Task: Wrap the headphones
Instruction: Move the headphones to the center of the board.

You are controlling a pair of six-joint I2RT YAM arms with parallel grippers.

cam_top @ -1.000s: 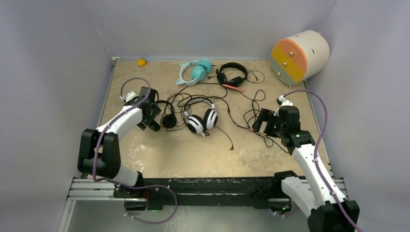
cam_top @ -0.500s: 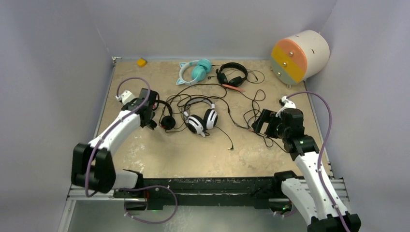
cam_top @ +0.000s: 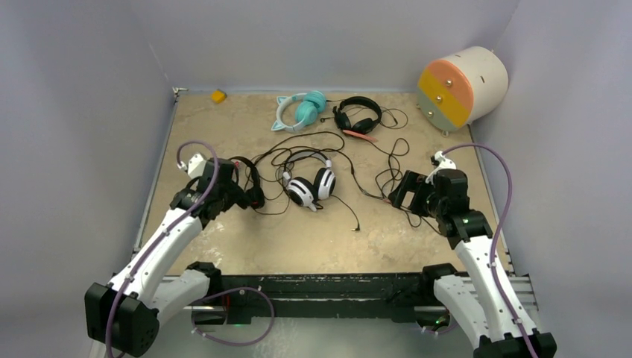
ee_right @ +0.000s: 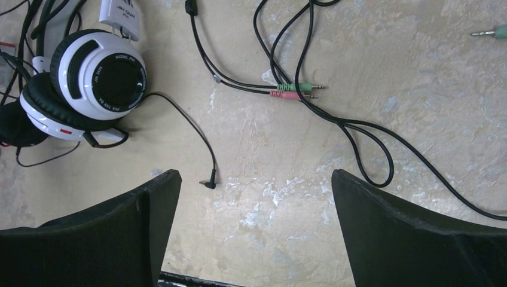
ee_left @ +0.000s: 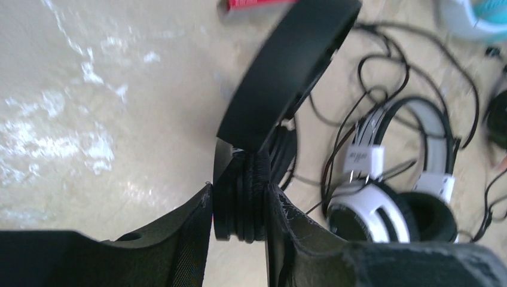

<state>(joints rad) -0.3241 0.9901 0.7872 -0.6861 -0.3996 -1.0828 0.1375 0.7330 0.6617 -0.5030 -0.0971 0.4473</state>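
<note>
Pinching the black headphones [ee_left: 287,66] by an ear cup with the left tool [ee_left: 239,203], at the tabletop's [cam_top: 298,239] left. Holding the right tool [ee_right: 254,179] spread wide over loose cables [ee_right: 353,128]. Barely started, with none wrapped yet.

- Black headset [ee_left: 287,72]: band blurred and cut off at the top of the left wrist view; earcup partly hidden inside the left gripper [ee_left: 239,206].
- White-and-black headset [ee_right: 95,78]: band cut off in the right wrist view.
- Yellow item [cam_top: 217,95], far-left corner of the counter: too small to identify.
</note>
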